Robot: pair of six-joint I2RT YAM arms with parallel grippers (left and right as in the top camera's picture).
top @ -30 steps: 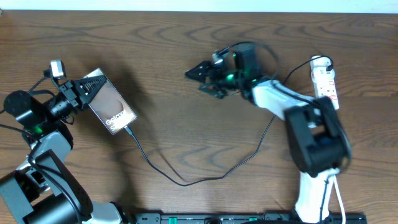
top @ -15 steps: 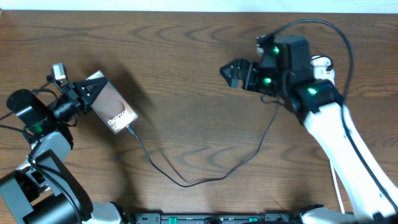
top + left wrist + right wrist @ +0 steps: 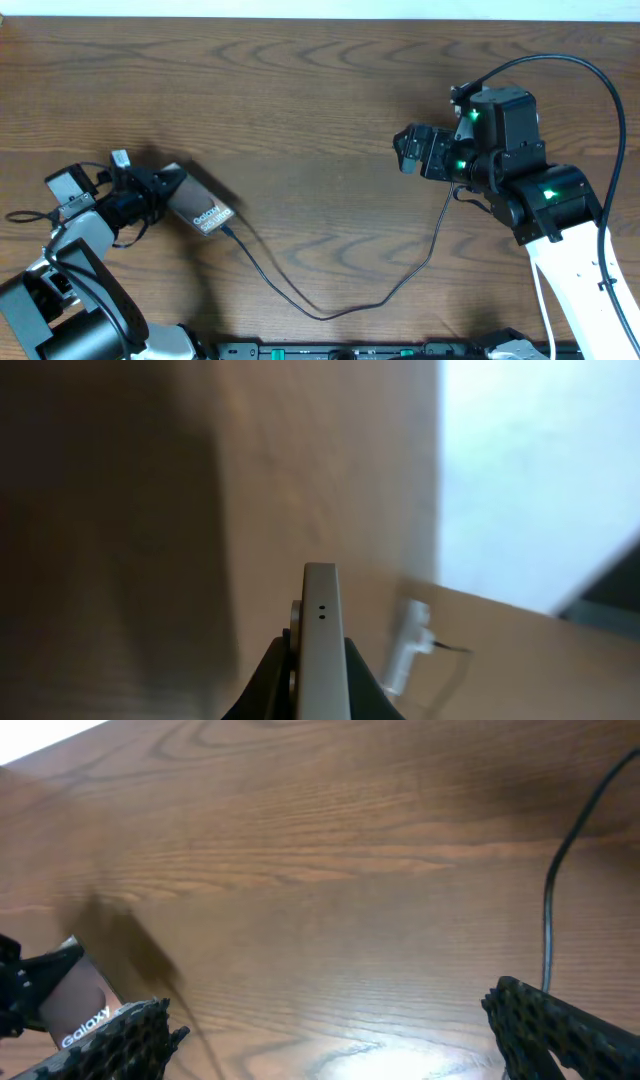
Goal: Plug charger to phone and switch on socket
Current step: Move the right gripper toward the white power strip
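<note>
Overhead: L end effector (image 3: 163, 190) tight on phone (image 3: 205, 213), charger (image 3: 322, 317) at phone's end; R end effector (image 3: 408, 150) wide apart.

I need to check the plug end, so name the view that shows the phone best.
Overhead: most of the phone face shows, with the charger reaching its white-strip end and the left gripper holding the other end. The left wrist view shows only its thin edge. The right wrist view catches much of the face, with a readable "Galaxy".

Brown wood-grain table (image 3: 300, 120), pale strip (image 3: 300, 8) beyond, perhaps wall
</note>
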